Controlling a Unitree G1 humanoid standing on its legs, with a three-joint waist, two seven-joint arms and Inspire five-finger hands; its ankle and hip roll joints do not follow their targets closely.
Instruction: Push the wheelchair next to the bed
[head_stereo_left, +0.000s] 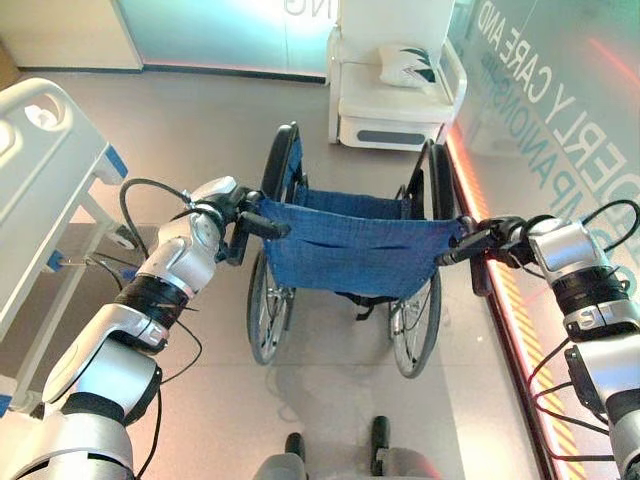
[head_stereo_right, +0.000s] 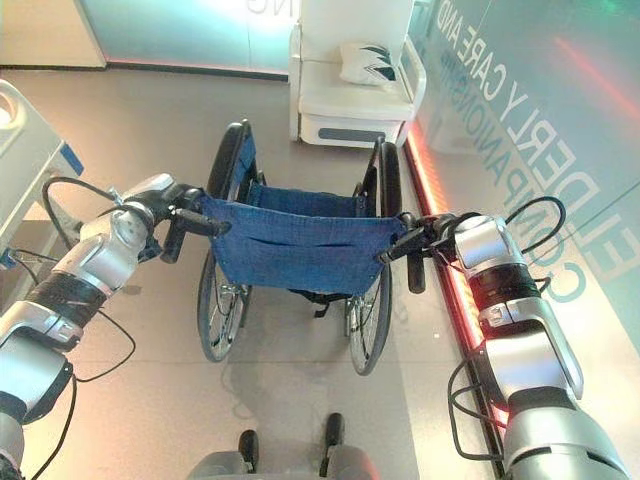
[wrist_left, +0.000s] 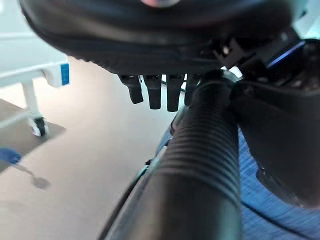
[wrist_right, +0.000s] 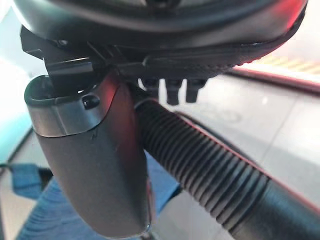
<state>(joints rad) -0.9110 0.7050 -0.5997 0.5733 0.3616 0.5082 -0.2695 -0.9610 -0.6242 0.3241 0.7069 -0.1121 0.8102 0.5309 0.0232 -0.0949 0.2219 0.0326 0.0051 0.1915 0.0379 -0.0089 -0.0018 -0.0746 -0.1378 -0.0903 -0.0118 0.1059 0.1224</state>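
The wheelchair (head_stereo_left: 345, 270) stands in the middle of the grey floor (head_stereo_left: 200, 130), its back toward the robot and its blue cloth backrest (head_stereo_left: 350, 245) stretched between the two uprights. Its large spoked wheels (head_stereo_left: 268, 305) rest on the floor, and its black tyres rise on either side of the seat.

The left hand (head_stereo_left: 232, 212) is at the left push handle (wrist_left: 200, 165), a black ribbed grip. In the left wrist view the fingers (wrist_left: 152, 92) curl down over the far side of that grip and the thumb lies against its near side, so the hand appears still open round it, though the close angle hides part of the hand.

The right hand (head_stereo_right: 432, 236) is at the right push handle (wrist_right: 200, 165), likewise black and ribbed. In the right wrist view its fingers (wrist_right: 172, 90) bend over the top of the grip and the silver-grey thumb (wrist_right: 95, 160) hangs down alongside it, with the handle between them and the hand still open.

The bed (head_stereo_left: 45, 190), white with blue corner pieces, stands at the left edge of the floor, well apart from the wheelchair. A white armchair (head_stereo_left: 395, 85) with a patterned cushion (head_stereo_left: 408, 62) stands beyond the wheelchair by the far wall. A red light strip (head_stereo_left: 510, 300) runs along the floor beside the right wheel, at the foot of a glass wall (head_stereo_left: 560, 110) with lettering.
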